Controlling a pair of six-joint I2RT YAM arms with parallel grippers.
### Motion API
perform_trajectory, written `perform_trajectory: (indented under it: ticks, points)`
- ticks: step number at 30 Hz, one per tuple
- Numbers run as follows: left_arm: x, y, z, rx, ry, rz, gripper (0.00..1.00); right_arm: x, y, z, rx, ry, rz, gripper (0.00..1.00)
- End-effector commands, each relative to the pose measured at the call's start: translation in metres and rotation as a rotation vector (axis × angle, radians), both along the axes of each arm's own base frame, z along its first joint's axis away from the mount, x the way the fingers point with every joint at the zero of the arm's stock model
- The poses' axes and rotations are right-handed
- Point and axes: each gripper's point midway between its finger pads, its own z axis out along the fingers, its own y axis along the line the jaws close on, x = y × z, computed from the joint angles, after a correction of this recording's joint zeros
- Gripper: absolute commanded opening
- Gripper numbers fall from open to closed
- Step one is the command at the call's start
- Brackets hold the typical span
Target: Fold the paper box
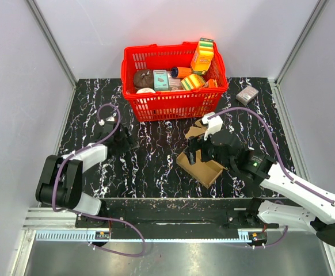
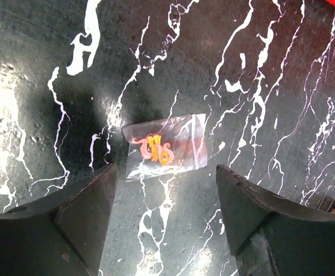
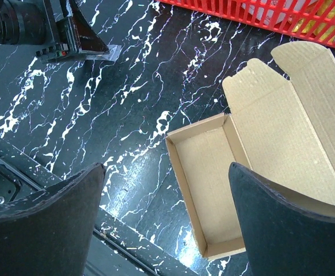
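"Black marbled counter (image 1: 156, 172). Where's the paper box (image 1: 201, 168)?"

"Right of centre in the overhead view. The tray is formed and the lid flap lies open toward the red basket (image 1: 173, 103)."

"Why there?"

"Easy reach, I'd guess. The right fingers (image 3: 282, 218) hang spread wide over it, gripping nothing. The left fingers (image 2: 69, 230) gape empty above a small clear bag (image 2: 166, 148), over at the left."

basket (image 1: 173, 103): rear centre of table (image 1: 156, 167), packages (image 1: 202, 54) in it | small box (image 1: 247, 95): on table, right of basket, apart | paper box (image 1: 201, 168): on table before basket, right of centre, lid flap toward basket | bag (image 2: 164, 146): flat on table, left of paper box, well apart | left gripper (image 2: 166, 178): above bag | right gripper (image 3: 166, 172): above paper box
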Motion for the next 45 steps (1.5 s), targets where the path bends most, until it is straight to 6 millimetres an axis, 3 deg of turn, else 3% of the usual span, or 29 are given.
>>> perform_trajectory:
  ticks: [1, 14, 19, 34, 45]
  points:
    - [0.018, 0.006, 0.004, 0.026, -0.035, 0.034, 0.72, 0.002, 0.003, 0.015, 0.032, -0.039, 0.015, 0.94]
    - [0.017, 0.006, -0.006, 0.018, -0.033, 0.041, 0.51, 0.002, 0.005, 0.016, 0.039, -0.051, 0.024, 0.94]
    - [0.014, 0.005, -0.007, 0.016, -0.031, 0.035, 0.31, 0.000, 0.005, 0.013, 0.040, -0.044, 0.032, 0.94]
    - [0.016, 0.003, -0.006, -0.002, -0.048, 0.034, 0.20, -0.004, 0.005, 0.007, 0.037, -0.031, 0.046, 0.94]
    - [0.021, 0.001, 0.002, -0.016, -0.077, 0.038, 0.01, -0.004, 0.007, 0.005, 0.038, -0.023, 0.051, 0.93]
